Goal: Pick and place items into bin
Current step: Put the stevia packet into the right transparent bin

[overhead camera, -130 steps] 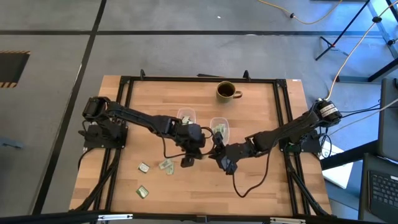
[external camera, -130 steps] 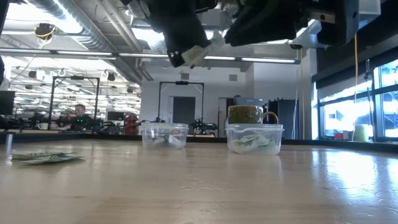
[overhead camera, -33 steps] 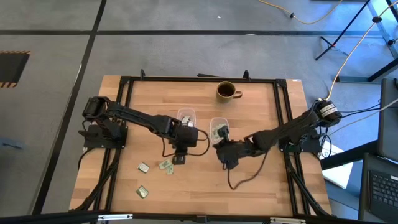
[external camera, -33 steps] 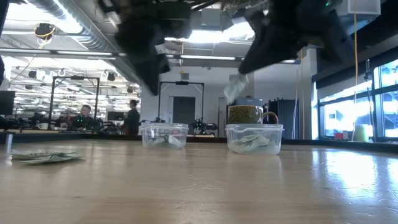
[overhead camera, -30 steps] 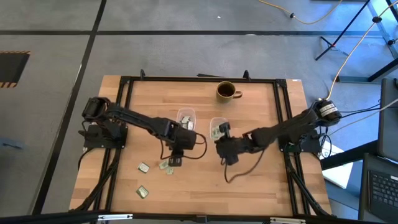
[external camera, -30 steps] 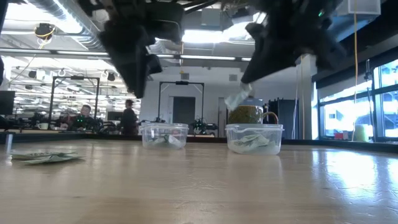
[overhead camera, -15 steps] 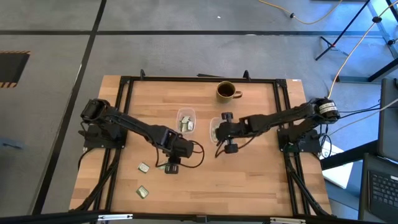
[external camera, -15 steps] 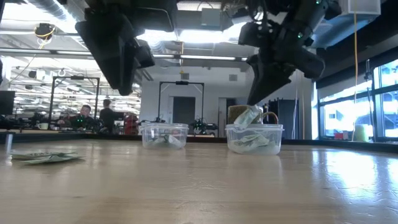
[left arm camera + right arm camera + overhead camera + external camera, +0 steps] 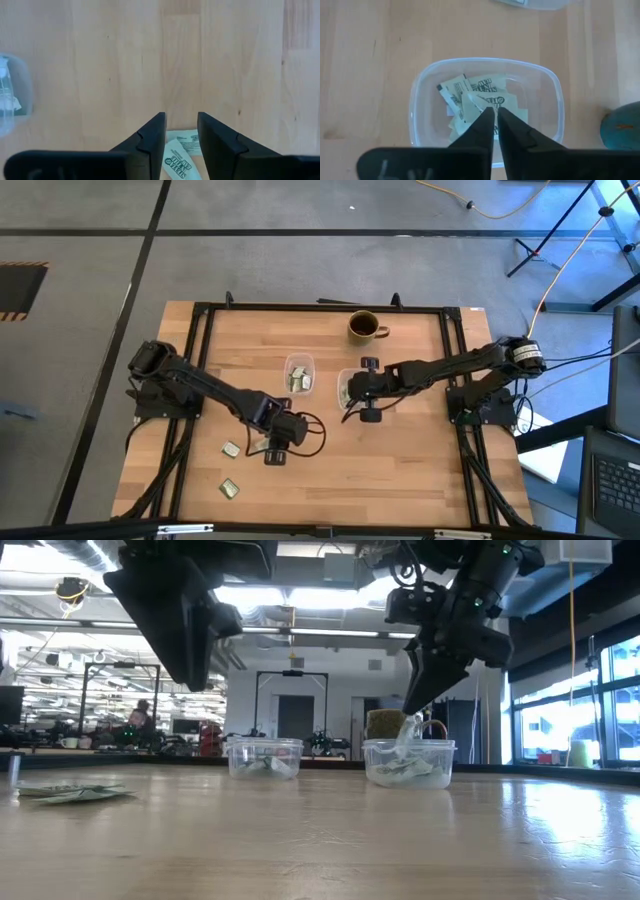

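Wooden planks make up the tabletop [image 9: 400, 460], framed by a black rail, with a workshop of desks and a distant person [image 9: 141, 715] visible behind it in the low view. Over it, the right gripper [image 9: 495, 116] hangs just above the right-hand clear bin [image 9: 555, 115], its fingers nearly closed and pinching the corner of a packet [image 9: 479, 102] that dangles into the bin's mouth. To finish this drop cleanly, it seems best to part the fingers while centred over the bin, well inside the rim, so the packet falls flat onto the pile of packets [image 9: 485, 95] already lying inside and does not catch on the wall. A second clear bin [image 9: 299, 373] stands just to the left of the first and also holds packets; a brown mug [image 9: 365, 326] sits farther back, apart from both. The left gripper [image 9: 180, 132] is near the front left area of the table, fingers parted and holding nothing, poised directly over two overlapping packets [image 9: 181, 152] lying flat on the wood, which show between its fingertips. A straight descent with the fingers straddling the upper packet looks sensible. Two more loose packets [image 9: 230, 449] lie farther toward the left front corner, well apart from either gripper.
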`<state>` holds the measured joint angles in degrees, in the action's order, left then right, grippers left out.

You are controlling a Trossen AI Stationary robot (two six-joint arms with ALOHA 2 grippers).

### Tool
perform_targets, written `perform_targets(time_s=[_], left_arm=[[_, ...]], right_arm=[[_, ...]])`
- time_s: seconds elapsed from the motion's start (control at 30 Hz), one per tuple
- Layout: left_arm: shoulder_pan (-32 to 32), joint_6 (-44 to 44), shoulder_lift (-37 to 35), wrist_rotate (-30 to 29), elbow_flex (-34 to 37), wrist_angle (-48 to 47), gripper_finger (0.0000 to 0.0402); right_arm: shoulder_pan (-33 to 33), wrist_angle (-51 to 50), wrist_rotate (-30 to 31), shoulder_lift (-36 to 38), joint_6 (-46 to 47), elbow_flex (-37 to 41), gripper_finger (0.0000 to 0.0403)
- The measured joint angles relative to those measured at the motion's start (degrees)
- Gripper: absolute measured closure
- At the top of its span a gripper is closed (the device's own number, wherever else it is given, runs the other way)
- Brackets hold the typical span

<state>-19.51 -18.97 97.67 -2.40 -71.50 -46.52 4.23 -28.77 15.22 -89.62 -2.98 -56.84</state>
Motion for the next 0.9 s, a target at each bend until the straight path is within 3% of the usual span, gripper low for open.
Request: perform_targets(time_s=[0.5, 0.8, 0.9], left_arm=[[-1.09, -2.98, 0.0, -4.39, 0.0, 0.0, 0.0295], [-1.09, -3.67, 0.0, -4.46, 0.26, -2.09, 0.0297], [-1.14, -4.38, 0.04, -4.43, 3.21, -1.93, 0.0295]], right_arm=[[-0.11, 5.55, 0.13, 0.0, -2.12, 0.0, 0.0324], [-1.46, -0.65, 0.17, 0.0, -0.01, 0.0, 0.0322], [-1.7, -2.76, 0.17, 0.0, 2.61, 0.0, 0.0322]])
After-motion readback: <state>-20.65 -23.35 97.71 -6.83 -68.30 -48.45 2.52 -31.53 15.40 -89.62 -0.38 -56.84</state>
